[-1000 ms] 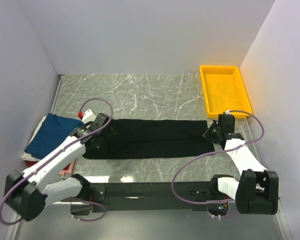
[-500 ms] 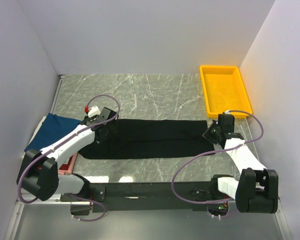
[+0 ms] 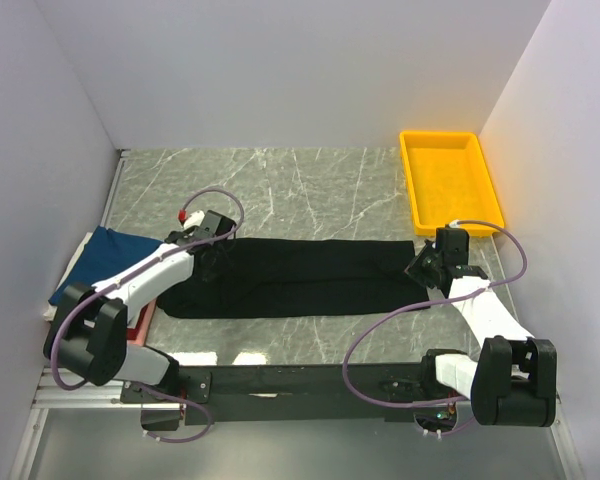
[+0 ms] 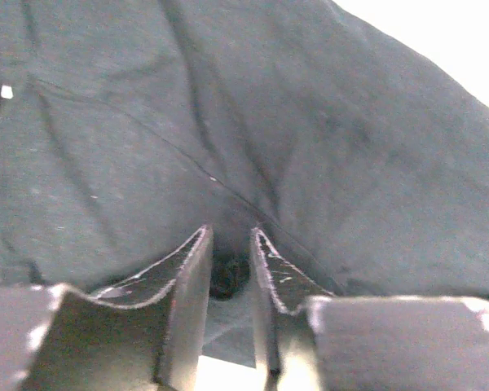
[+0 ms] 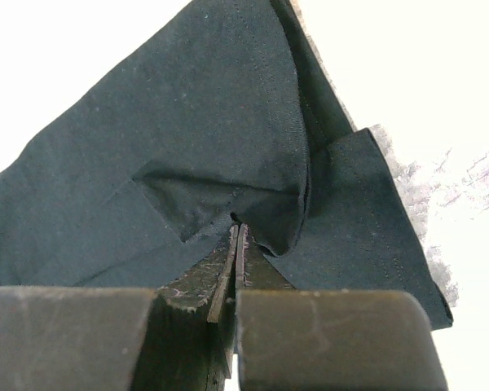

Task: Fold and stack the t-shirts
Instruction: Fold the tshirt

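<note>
From above: the black t-shirt point(image 3: 310, 278) lies folded lengthwise, a band between left gripper point(image 3: 212, 258) and right gripper point(image 3: 427, 266); a navy t-shirt point(image 3: 105, 262) sits folded beyond the left one. Left wrist: jaws nearly together, closing over cloth. Right wrist: jaws clamped on its hem — crosswise folds and stacking remain.

White arms point(image 3: 140, 281), black joints, purple cables point(image 3: 526, 260)

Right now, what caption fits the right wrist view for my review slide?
Right gripper shut on a raised fold of the black t-shirt.
</note>
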`<state>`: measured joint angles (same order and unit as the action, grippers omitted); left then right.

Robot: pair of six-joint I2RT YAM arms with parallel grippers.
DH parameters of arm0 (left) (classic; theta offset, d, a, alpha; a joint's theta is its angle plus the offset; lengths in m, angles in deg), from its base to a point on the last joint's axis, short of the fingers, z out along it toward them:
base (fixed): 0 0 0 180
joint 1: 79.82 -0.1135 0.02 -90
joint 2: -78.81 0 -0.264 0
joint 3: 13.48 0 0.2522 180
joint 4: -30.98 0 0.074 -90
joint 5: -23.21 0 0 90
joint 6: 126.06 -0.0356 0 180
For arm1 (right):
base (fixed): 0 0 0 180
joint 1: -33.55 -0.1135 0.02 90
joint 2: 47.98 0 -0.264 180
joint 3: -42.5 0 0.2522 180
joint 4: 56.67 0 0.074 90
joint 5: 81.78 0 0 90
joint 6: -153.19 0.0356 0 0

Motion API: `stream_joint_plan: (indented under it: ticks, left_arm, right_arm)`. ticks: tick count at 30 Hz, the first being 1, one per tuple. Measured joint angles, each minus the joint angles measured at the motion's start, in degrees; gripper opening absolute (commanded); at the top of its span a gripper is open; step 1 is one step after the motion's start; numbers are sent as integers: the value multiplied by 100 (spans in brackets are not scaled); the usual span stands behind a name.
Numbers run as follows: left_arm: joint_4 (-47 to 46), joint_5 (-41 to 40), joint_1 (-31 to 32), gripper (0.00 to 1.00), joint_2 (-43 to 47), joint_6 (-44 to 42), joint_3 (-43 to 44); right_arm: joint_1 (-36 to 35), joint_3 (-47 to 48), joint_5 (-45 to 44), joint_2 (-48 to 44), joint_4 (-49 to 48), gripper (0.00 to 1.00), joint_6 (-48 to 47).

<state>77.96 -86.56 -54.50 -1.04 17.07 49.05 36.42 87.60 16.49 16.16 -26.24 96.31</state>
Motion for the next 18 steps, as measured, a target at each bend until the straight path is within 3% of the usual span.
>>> stream_joint_plan:
  ticks: [18]
  left_arm:
    - [-120, 1224, 387, 16, 1344, 101, -1224]
  right_arm:
    - [0, 0, -17, -2, 4, 0, 0]
